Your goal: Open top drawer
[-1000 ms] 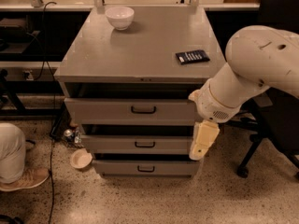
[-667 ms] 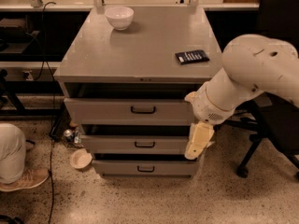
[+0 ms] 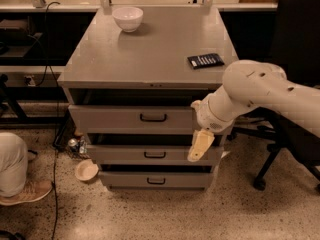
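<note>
At the right end of the top drawer [image 3: 115, 119] hangs the gripper [image 3: 200, 146]; whether it is open cannot be told.

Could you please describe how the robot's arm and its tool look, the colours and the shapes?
The arm is white, thick and rounded, with smooth shells and a few small dark holes. No cables show. The tool is pale yellowish and sits in front of the right end of the middle drawer.
</note>
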`<state>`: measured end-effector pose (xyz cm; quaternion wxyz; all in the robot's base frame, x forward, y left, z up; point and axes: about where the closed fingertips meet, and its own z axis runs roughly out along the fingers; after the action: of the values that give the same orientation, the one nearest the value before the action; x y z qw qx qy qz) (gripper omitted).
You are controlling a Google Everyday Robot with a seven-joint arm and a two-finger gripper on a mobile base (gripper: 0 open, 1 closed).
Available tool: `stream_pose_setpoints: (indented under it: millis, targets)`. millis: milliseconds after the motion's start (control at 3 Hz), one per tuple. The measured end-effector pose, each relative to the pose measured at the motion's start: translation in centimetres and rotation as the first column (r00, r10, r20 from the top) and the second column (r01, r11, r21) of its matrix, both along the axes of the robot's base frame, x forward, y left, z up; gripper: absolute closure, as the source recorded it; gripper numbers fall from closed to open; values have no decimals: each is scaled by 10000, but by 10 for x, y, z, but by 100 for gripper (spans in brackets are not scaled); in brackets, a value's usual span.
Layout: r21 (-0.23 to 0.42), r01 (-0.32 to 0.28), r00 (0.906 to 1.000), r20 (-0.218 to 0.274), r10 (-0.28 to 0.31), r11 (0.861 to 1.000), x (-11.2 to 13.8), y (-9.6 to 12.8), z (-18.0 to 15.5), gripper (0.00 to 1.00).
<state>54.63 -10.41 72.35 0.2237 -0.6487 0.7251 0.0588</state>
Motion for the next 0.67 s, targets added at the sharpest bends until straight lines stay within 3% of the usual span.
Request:
stream_pose_setpoints:
  millis: [333,667]
  targets:
    - [-402,489,9974,548,-466,9980,35,-4,-19,0]
    - [-756,794,9935,876,-727,9940,53,-8,-25,0]
